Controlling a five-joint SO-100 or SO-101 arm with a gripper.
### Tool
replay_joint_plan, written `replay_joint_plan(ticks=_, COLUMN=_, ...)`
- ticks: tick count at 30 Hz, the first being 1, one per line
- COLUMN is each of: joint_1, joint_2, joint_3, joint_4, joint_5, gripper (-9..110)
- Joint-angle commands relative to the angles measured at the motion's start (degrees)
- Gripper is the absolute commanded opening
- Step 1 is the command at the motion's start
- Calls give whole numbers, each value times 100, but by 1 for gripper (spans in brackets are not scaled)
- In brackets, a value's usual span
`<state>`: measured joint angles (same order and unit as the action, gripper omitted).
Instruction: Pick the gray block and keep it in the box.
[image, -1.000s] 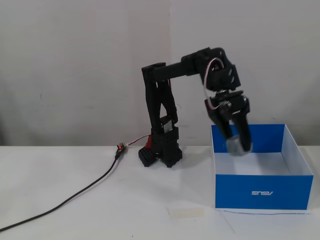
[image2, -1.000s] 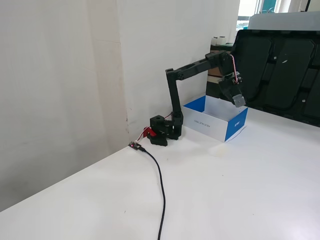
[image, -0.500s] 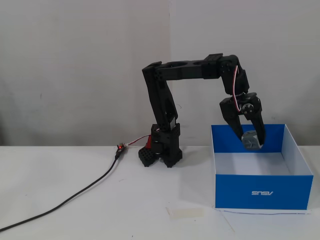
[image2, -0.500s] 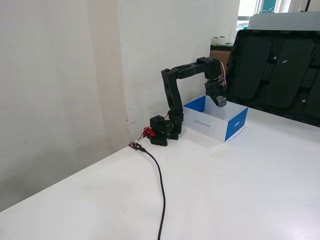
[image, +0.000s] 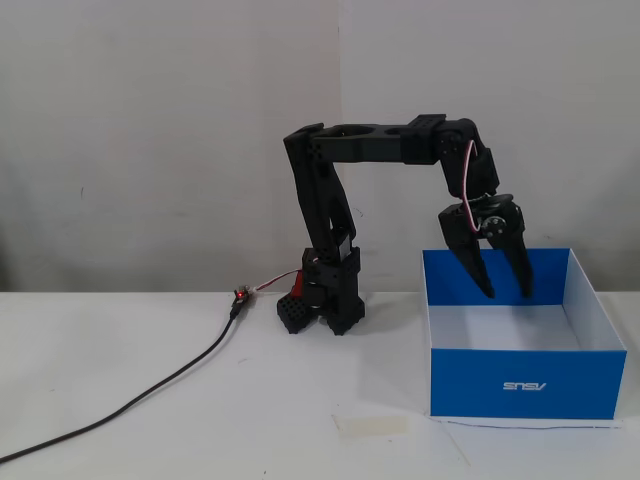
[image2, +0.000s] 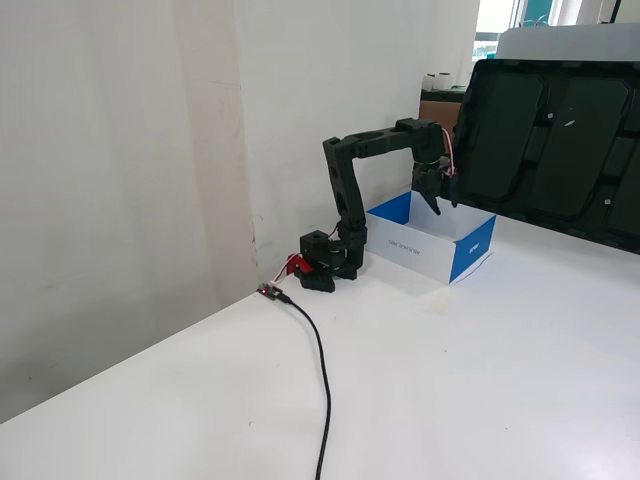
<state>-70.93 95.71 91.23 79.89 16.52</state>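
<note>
Gray block: not visible in either fixed view, with nothing between the spread fingers of the gripper (image: 505, 294).

The box (image: 525, 385), blue and white outside and inside, sits on the white table (image: 200, 420) near its back edge, just right of the arm's base (image: 325, 300) in a fixed view. The gripper points down above the box's open top, toward its rear wall, its two fingers parted and empty; the other fixed view (image2: 440, 205) shows it above the box (image2: 465, 250) too. The box's front wall hides the near part of its floor, so whether the block lies inside cannot be told. A black cable (image: 150, 390) runs across the table toward its left front edge.
</note>
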Motion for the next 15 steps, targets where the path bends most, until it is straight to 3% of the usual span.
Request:
replay_joint_plan(ticks=1, joint_1=202, joint_2=466, joint_3=-316, joint_4=185, joint_5=-158, gripper=3)
replay_joint_plan(ticks=8, joint_1=1125, joint_2=1037, joint_3=-325, joint_4=580, joint_5=-527, gripper=0)
replay_joint_plan(ticks=15, joint_1=3120, joint_2=1397, joint_3=-185, joint_4=879, joint_5=-1002, gripper=0)
